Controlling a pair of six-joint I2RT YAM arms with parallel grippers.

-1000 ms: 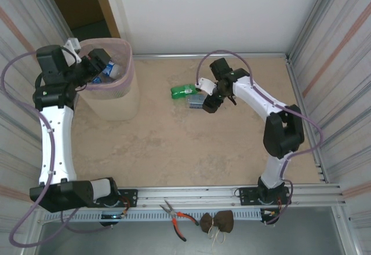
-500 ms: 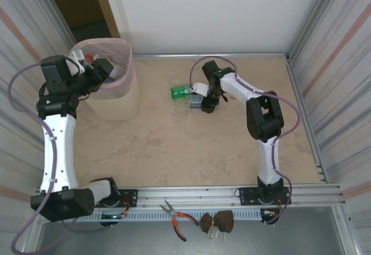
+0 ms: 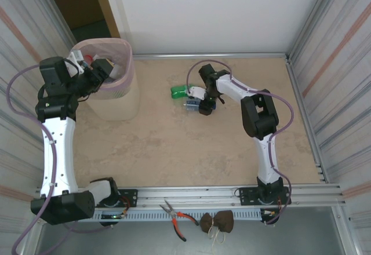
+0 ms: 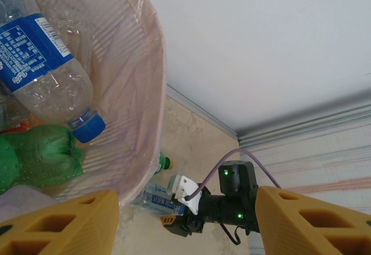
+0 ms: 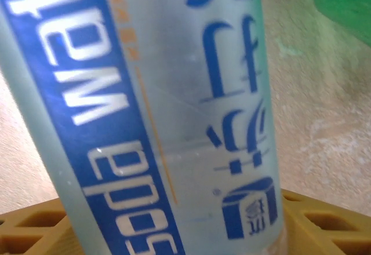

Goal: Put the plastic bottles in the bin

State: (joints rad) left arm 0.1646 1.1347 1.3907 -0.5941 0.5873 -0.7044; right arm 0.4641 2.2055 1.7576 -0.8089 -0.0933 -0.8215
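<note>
**Pick-up of a bottle, mid-task.** At the near edge lie pliers [image 3: 175, 214], no part of the job. Across the table [image 3: 174, 150], the right gripper [image 3: 203, 105] is down on a clear bottle [image 3: 191, 101] with a blue label, which lies on its side. A green bottle [image 3: 181, 91] lies just beyond, touching it or nearly so. The right wrist view shows the clear bottle between the two fingers [image 5: 324, 220], its wall at or against both pads. Whether the jaws have clenched on it or merely bracket it cannot be told. At the far left stands the bin [image 3: 119, 101], with the left gripper [image 3: 97, 72] poised at its rim, jaws released and wide, nothing between them. Its camera looks in at binned bottles [image 4: 43, 64], one clear and one green.

Judged step: grasping one of the two bottles on the table. The next move calls for a firm pinch on thin, springy plastic and a lift clear of the green bottle. A carry leftward to the bin's mouth follows, and the left arm crowds that mouth.
</note>
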